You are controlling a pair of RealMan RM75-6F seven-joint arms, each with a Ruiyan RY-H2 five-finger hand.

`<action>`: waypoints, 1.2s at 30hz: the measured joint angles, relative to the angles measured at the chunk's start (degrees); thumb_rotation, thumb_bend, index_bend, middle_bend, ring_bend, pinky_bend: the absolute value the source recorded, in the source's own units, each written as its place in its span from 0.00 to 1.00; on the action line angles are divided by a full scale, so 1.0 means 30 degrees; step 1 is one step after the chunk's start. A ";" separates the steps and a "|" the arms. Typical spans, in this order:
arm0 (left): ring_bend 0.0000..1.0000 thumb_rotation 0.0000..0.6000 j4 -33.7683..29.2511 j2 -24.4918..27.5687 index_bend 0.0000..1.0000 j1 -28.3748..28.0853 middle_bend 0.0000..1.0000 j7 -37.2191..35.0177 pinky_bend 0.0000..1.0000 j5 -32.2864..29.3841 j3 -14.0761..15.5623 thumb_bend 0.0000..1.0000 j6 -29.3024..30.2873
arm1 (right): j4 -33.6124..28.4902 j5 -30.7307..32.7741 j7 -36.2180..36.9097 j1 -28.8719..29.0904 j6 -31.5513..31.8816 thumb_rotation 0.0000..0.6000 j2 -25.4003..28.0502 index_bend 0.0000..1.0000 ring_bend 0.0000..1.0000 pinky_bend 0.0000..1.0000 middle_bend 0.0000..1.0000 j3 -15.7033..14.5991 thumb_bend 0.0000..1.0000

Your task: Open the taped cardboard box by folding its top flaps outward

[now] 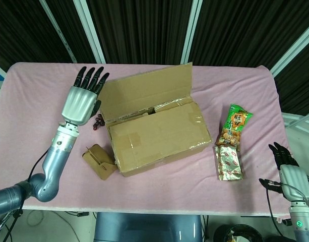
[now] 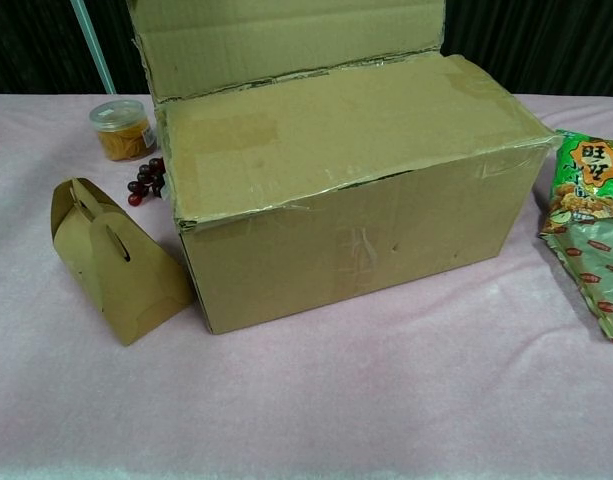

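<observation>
In front of me the cardboard box point(image 2: 346, 215) sits on the pink tablecloth point(image 2: 386, 400), its rear flap point(image 2: 286, 40) standing upright while the near flap point(image 2: 336, 125) lies flat across the top. Just beside its left end stands a small kraft carry box point(image 2: 111, 265). Behind that are dark grapes point(image 2: 146, 180) and a lidded plastic jar point(image 2: 121, 128). At the right edge lie two snack packets point(image 2: 586, 225).
</observation>
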 measured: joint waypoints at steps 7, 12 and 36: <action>0.00 1.00 0.0334 0.0669 0.00 0.0304 0.00 -0.0851 0.00 -0.1052 -0.0120 0.38 0.0532 | -0.0019 0.0035 -0.0057 0.0023 -0.0111 1.00 0.0026 0.00 0.00 0.23 0.00 -0.0044 0.23; 0.00 1.00 -0.1414 0.1663 0.00 0.1575 0.00 -0.1664 0.00 -0.1041 0.0560 0.27 0.1266 | 0.0010 0.0061 -0.0214 0.0019 -0.0111 1.00 0.0036 0.00 0.00 0.22 0.00 -0.0054 0.23; 0.00 1.00 -0.2549 0.5142 0.00 1.1570 0.00 -0.9751 0.00 0.4469 0.7107 0.26 0.9148 | -0.2009 -0.1412 -0.2163 0.1926 -0.0189 1.00 0.0586 0.16 0.15 0.25 0.23 0.1290 0.69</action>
